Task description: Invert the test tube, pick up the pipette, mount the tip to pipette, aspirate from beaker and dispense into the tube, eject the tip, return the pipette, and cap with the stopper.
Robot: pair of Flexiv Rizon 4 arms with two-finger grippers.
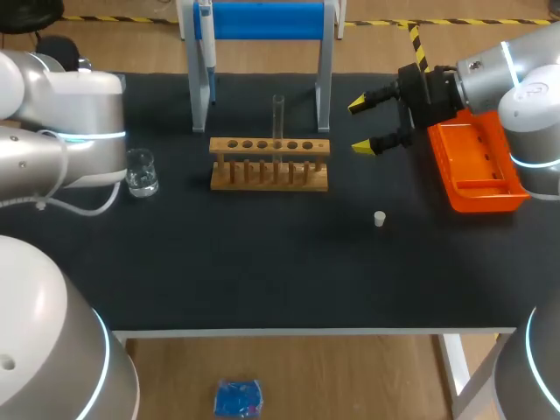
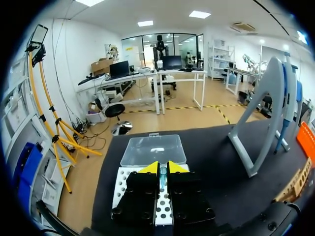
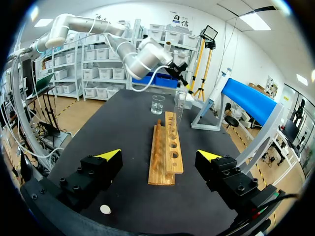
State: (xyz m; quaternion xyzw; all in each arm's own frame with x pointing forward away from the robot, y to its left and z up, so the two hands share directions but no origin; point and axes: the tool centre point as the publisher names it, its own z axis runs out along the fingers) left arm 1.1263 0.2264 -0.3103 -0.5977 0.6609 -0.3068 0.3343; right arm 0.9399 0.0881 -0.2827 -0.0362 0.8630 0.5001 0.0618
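Note:
A clear test tube (image 1: 278, 116) stands upright in the wooden rack (image 1: 269, 164); in the right wrist view the tube (image 3: 178, 109) rises from the rack (image 3: 166, 152) ahead of my open fingers. My right gripper (image 1: 362, 126) hovers open to the right of the rack, holding nothing. The pipette (image 1: 206, 44) hangs on the blue-and-white stand (image 1: 262, 52). A glass beaker (image 1: 141, 172) sits left of the rack, and a white stopper (image 1: 380, 219) lies to its front right. My left gripper (image 2: 162, 167) is shut above a white tip box (image 2: 123, 179); the head view hides it behind the arm.
An orange tray (image 1: 477, 166) lies at the right edge under my right arm. The tip box's clear lid (image 2: 152, 150) lies open ahead of the left gripper. My left arm (image 3: 142, 59) hangs over the table's far left end beyond the beaker (image 3: 157, 104).

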